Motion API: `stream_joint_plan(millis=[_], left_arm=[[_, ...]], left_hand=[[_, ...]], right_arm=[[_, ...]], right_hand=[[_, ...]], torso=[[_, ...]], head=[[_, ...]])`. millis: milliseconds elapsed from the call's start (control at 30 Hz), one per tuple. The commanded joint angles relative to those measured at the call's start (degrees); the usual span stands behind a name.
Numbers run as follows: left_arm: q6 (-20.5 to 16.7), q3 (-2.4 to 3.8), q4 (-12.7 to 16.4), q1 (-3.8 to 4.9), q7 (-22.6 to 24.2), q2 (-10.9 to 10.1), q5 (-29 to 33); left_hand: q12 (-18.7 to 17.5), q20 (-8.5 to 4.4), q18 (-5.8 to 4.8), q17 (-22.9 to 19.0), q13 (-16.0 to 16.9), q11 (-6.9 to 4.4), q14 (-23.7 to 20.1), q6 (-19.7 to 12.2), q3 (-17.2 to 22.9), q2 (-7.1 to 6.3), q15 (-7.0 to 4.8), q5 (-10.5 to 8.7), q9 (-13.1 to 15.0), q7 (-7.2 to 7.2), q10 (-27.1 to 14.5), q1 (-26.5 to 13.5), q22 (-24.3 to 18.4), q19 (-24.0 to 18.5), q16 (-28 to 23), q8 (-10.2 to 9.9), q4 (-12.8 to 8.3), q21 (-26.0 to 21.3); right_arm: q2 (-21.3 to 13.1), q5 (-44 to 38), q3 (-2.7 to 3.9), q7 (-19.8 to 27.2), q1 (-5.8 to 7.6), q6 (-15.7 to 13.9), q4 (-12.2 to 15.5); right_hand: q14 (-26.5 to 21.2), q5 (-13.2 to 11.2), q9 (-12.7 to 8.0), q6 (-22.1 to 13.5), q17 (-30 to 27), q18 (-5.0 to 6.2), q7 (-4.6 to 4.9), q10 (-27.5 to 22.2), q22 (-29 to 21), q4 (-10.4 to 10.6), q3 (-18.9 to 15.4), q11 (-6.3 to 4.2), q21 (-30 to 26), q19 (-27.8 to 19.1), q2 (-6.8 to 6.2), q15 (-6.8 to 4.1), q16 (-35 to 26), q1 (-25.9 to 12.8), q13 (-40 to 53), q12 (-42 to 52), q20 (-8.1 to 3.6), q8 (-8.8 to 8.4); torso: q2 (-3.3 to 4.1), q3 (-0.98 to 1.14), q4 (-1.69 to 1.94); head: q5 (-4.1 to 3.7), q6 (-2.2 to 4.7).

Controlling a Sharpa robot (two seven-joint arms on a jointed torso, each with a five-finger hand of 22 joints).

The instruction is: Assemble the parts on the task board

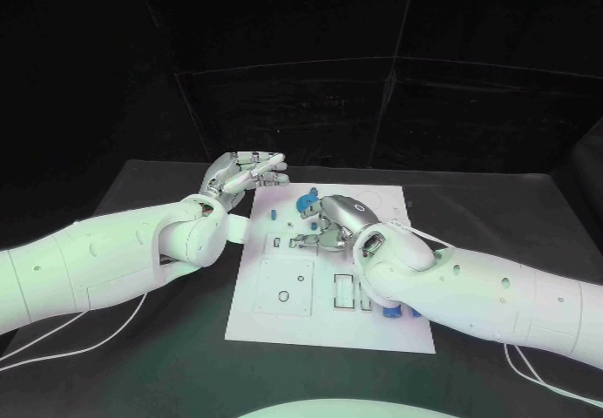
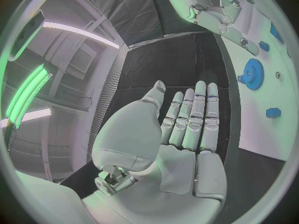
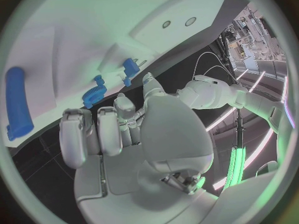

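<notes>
The task board [image 1: 329,300] is laid mid-counter, blue parts [image 1: 306,202] near its far edge. The right hand [image 1: 337,223] is held over them, grip unclear. The left hand [image 1: 245,178] is kept open, empty, beside the board's far-left corner.

Right hand [image 1: 337,218] covers board [image 1: 283,305] centre in head view; whatever its fingers touch there is hidden. Blue gear [image 1: 306,202] at its 11 o'clock is partly hidden. Right forearm overlaps blue part [image 1: 400,312] near board's 4 o'clock edge; shape unclear.
</notes>
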Motion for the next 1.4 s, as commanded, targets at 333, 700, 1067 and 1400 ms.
stream_joint_plan(millis=[333, 700, 1067, 1400], left_arm=[[9.59, 0.07, -2.85, 0.34, -7.72, -1.14, -9.91], [21.41, 0.06, -2.36, 4.04, -36.49, -1.49, -41.34], [27.62, -0.83, -2.76, 7.14, -55.8, 3.08, -57.36], [28.1, -2.78, -4.95, 8.58, -63.04, 7.91, -60.01]], left_hand=[[4.35, -6.34, 0.88, 7.07, 2.41, -5.72, 20.23, 8.27, -1.35, 0.32, -6.55, 0.41, 0.5, -4.25, 15.35, -2.9, 3.36, 14.48, 9.58, 1.82, 1.34, 7.96], [21.3, -12.01, -3.31, 75.44, 17.42, -10.12, 28.99, 9.83, -9.33, -0.07, -11.16, 0.13, 4.81, -7.59, 20.5, -9.47, 41.54, 33.15, 74.24, 5.51, 8.51, 46.31], [54.79, -13.05, -6.49, 82.83, 50.58, -11.46, 29.96, 5.48, -16.52, 1.55, -12.57, 0.25, 18.95, -10.11, 17.98, -9.39, 66.54, 35.31, 79.39, 21.58, 14.15, 64.7], [59.1, -13.29, -6.68, 82.83, 55.43, -11.9, 29.96, 2.47, -18.9, 1.93, -12.92, 0.24, 24.4, -10.48, 18.94, -10.37, 68.05, 35.56, 79.39, 26.69, 14.16, 65.62]], right_arm=[[-11.29, 26.3, 0.17, 25.04, 5.48, 1.78, 7.06], [-18.5, 43.14, 0.66, 28.93, 9.59, 5.72, 5.84], [-18.71, 45.42, 0.77, 28.58, 10.17, 6.3, 3.6], [-18.65, 43.99, 0.76, 27.16, 10.21, 6.75, 3.16]], right_hand=[[1.74, 0.2, 0.53, 1.25, -2.7, 0.91, -0.42, -3.74, 4.85, -1.19, -0.48, -0.29, -2.43, -2.48, 2.97, 0.01, -2.24, 4.62, -4.62, -4.61, 0.27, 1.63], [-2.63, 0.63, 0.33, 1.57, -19.59, 4.16, -0.84, -8.07, -9.39, -2.65, -2.27, -0.79, -12.05, -13.24, 4.7, -0.53, -17.4, 6.89, -15.88, -15.85, -0.32, 2.5], [-2.42, 0.67, 0.29, 1.54, -20.59, 4.3, -0.89, -8.15, -10.37, -2.84, -2.8, -0.85, -12.97, -13.5, 4.93, -0.61, -18.94, 7.07, -17.16, -16.9, -0.4, 2.62], [-2.35, 0.71, 0.26, 1.41, -21.03, 4.39, -0.9, -8.29, -10.89, -3.06, -3.11, -0.86, -13.42, -13.67, 4.81, -0.63, -19.62, 7.28, -17.7, -17.35, -0.43, 2.61]], torso=[[-0.75, 0.14, -0.33], [-2.7, 1.2, -0.97], [-3.94, 1.9, -1.35], [-3.86, 1.75, -1.34]], head=[[0.46, 0.58], [1.57, 0.13], [2.04, -0.72], [1.96, -0.84]])
